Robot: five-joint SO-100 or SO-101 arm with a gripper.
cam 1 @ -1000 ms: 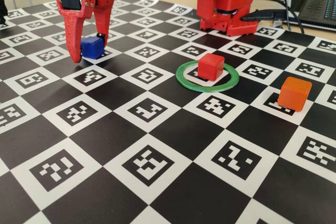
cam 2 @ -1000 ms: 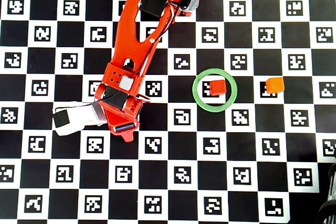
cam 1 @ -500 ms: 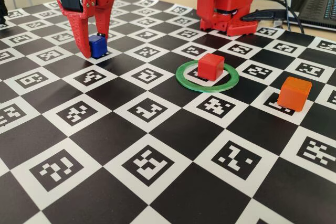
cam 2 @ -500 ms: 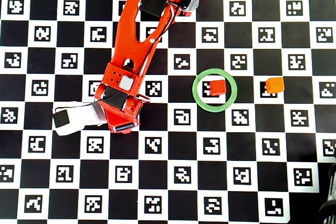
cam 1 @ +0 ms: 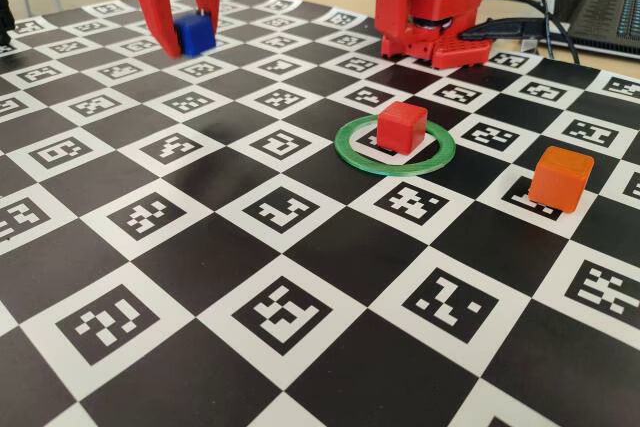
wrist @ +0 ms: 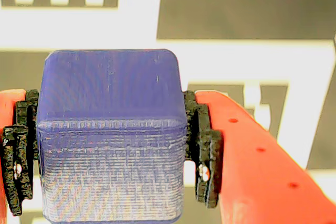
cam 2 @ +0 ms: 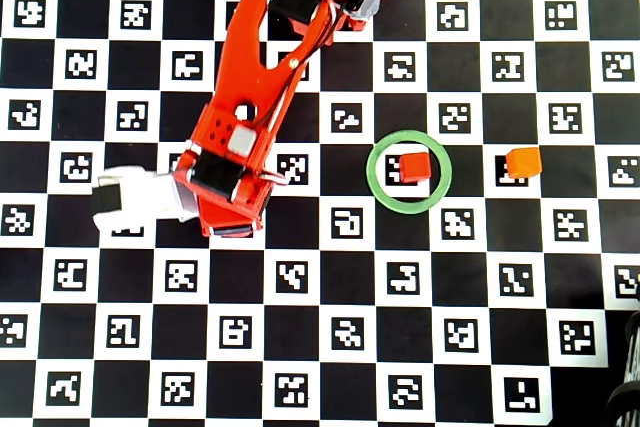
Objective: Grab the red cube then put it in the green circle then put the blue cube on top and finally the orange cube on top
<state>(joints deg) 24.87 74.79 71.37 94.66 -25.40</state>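
Red gripper point(cam 1: 188, 27) clamped on the small matte dark-blue plastic cube point(wrist: 113, 140), lifted near the checkered table's point(cam 1: 300, 347) far-left corner. Risk: placed off-centre, it could topple off the small red cube point(cam 1: 401, 127) sitting mid-table inside the thin green plastic ring point(cam 1: 394, 161). Glossy orange cube point(cam 1: 560, 178) waits by the right edge.

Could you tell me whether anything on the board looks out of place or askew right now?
Nothing stands out. The red cube sits inside the green circle, the orange cube rests apart, and the pincer grips the blue cube squarely.
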